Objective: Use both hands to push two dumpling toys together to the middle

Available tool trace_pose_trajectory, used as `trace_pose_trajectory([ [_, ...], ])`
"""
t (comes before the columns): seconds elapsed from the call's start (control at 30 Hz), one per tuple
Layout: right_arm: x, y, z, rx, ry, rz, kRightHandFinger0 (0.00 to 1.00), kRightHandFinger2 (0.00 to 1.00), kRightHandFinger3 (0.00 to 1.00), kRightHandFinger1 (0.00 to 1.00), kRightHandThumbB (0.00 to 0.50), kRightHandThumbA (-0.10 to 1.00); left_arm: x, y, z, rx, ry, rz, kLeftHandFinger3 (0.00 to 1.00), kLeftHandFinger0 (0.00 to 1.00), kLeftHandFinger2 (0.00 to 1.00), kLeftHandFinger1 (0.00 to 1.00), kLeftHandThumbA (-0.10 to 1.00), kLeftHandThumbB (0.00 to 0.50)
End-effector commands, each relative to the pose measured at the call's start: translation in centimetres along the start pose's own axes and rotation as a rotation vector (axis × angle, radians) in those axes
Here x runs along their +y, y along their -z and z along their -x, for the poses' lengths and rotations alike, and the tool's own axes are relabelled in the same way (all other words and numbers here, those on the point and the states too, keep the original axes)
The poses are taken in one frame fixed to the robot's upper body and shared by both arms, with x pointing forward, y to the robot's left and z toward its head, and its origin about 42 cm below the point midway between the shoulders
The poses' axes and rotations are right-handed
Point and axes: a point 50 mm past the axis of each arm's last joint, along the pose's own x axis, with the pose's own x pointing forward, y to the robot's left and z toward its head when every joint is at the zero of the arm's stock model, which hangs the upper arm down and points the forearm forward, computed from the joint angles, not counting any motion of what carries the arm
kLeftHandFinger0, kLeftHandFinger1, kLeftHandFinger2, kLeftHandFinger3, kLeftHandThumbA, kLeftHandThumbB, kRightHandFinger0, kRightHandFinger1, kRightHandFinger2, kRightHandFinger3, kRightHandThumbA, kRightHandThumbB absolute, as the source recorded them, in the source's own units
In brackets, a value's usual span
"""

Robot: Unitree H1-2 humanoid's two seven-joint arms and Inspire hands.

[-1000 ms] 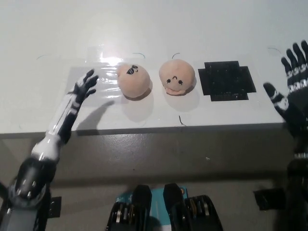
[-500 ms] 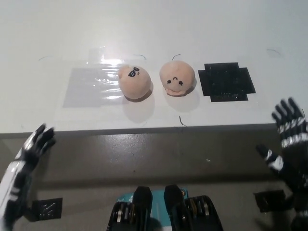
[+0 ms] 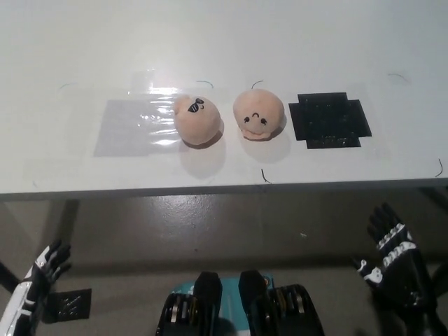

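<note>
Two dumpling toys on the white counter (image 3: 231,42), near its middle and close to the front edge. Sunglasses-faced dumpling toy (image 3: 197,120) at 9 o'clock of the smiling dumpling toy (image 3: 257,115), a narrow gap between them, not touching. Clear plastic sheet (image 3: 133,126) just at 9 o'clock of the sunglasses one, its edge under or against that toy; black cross-shaped mat (image 3: 329,119) just at 3 o'clock of the smiling one.

Both robot hands low, below the counter's front edge, well apart from the toys. White left robot hand (image 3: 45,264) at the lower left, fingers spread, holding nothing; sunglasses toy up toward 1 o'clock from it. Black right robot hand (image 3: 390,253) at the lower right, fingers spread, empty; smiling toy up toward 11 o'clock from it.

Pair lined up along the 9-to-3 axis, so any closing push would run along that line: left robot hand on the outer side of the sunglasses toy, right robot hand on the outer side of the smiling one. Neither clearly nearer. Judged nearly done: small gap left.
</note>
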Motion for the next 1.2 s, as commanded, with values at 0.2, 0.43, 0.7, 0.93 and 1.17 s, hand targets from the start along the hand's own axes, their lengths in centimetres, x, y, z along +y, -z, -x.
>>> trace_pose_trajectory([
  [0.2, 0.3, 1.8, -0.7, -0.013, -0.001, -0.021, 1.00, 1.00, 1.00, 1.00, 0.167, 0.95, 1.7, 2.2, -3.0, 0.010, -0.045, -0.002, 1.00, 1.00, 1.00, 1.00, 1.00, 0.208],
  [0.43, -0.3, 3.2, -0.2, 0.012, 0.019, -0.015, 1.00, 1.00, 1.00, 1.00, 0.166, 0.98, 2.0, 3.6, -3.8, 0.057, -0.043, 0.003, 1.00, 1.00, 1.00, 1.00, 1.00, 0.186],
  [0.7, -0.6, 4.3, -0.2, 0.037, 0.025, -0.055, 1.00, 1.00, 1.00, 1.00, 0.175, 0.92, 1.8, 3.6, -3.9, 0.053, -0.043, 0.018, 1.00, 1.00, 1.00, 1.00, 1.00, 0.188],
  [0.93, -0.7, 4.2, -0.3, 0.047, 0.025, -0.051, 1.00, 1.00, 1.00, 1.00, 0.193, 0.92, 1.6, 3.8, -3.9, 0.063, -0.050, 0.039, 1.00, 1.00, 1.00, 1.00, 1.00, 0.202],
  [1.17, -0.6, 4.0, -0.6, 0.043, 0.025, -0.048, 1.00, 1.00, 1.00, 1.00, 0.189, 0.90, 1.5, 3.6, -3.7, 0.063, -0.046, 0.020, 1.00, 1.00, 1.00, 1.00, 1.00, 0.169],
])
